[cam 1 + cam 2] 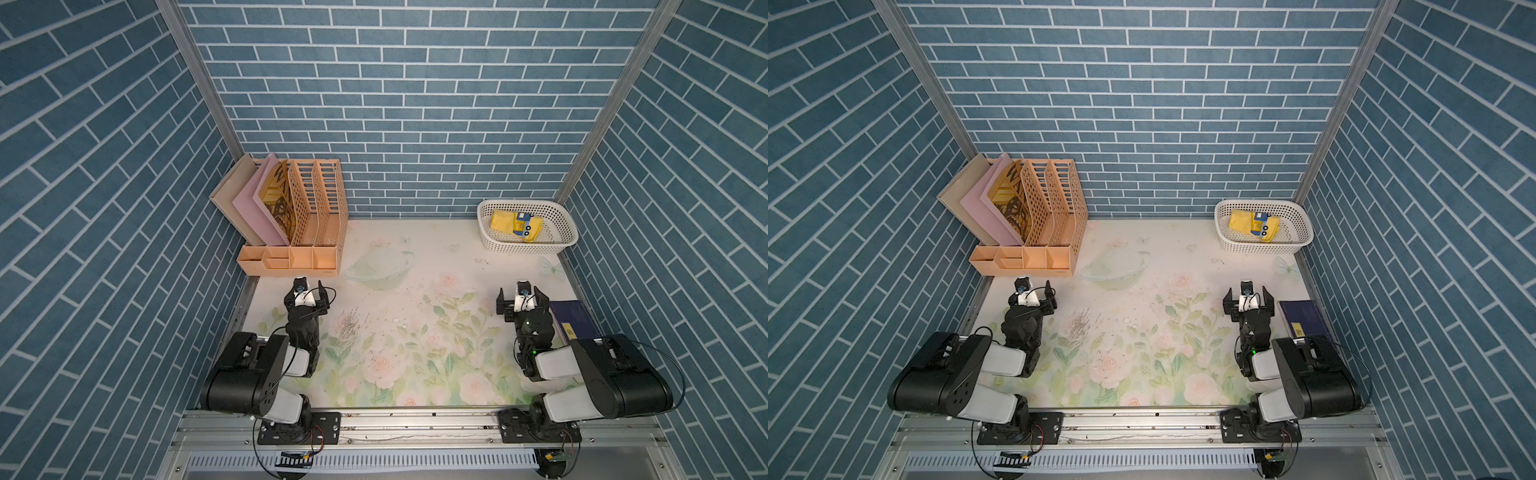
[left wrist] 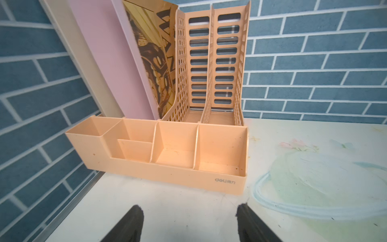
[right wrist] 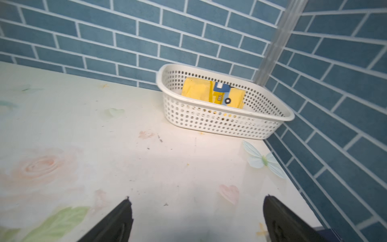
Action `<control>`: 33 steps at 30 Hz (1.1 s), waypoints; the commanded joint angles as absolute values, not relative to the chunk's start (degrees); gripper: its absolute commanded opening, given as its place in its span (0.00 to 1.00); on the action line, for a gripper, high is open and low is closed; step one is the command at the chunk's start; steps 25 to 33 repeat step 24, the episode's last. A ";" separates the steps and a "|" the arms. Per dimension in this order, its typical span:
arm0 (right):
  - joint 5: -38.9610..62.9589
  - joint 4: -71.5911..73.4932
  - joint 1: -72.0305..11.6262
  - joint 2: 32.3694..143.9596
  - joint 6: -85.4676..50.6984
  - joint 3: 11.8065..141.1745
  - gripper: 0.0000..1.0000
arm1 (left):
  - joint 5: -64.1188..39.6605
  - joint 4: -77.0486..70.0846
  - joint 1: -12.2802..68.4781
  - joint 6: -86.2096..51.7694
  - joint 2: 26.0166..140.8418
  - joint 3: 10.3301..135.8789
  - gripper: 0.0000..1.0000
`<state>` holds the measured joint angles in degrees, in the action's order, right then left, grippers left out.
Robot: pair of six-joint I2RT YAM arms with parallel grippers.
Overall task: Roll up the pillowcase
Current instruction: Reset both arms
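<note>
The pillowcase (image 1: 515, 224) (image 1: 1254, 224) is a compact yellow roll with a blue vehicle print. It lies inside the white perforated basket (image 1: 559, 245) (image 1: 1293, 247) at the back right corner, and the right wrist view shows the pillowcase (image 3: 209, 92) there too. My left gripper (image 1: 308, 296) (image 1: 1034, 296) (image 2: 189, 209) hovers over the mat's left side, open and empty. On the right side of the mat is my right gripper (image 1: 520, 296) (image 1: 1248, 296) (image 3: 198, 201), open wide with nothing between its fingers and well short of the basket (image 3: 219, 123).
A peach desk organizer (image 1: 307, 232) (image 2: 188, 171) holding folders stands at the back left, just ahead of the left gripper. A dark blue book (image 1: 571, 316) (image 1: 1302, 318) lies by the right wall beside the right arm. The pale floral mat (image 1: 407, 332) covers the table.
</note>
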<state>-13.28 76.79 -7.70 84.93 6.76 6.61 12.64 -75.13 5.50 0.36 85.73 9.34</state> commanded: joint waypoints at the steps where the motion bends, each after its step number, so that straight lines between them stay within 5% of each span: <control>1: -10.06 75.38 -4.57 86.59 1.27 10.74 1.00 | 8.66 -75.47 4.75 1.35 86.36 10.81 0.76; 3: -8.26 73.55 -4.35 87.05 1.84 11.85 1.00 | 11.41 -74.37 4.34 -0.27 86.99 11.68 1.00; 33: -5.79 73.51 -3.62 87.56 1.93 12.39 1.00 | 10.62 -73.56 3.53 -1.06 86.83 11.91 1.00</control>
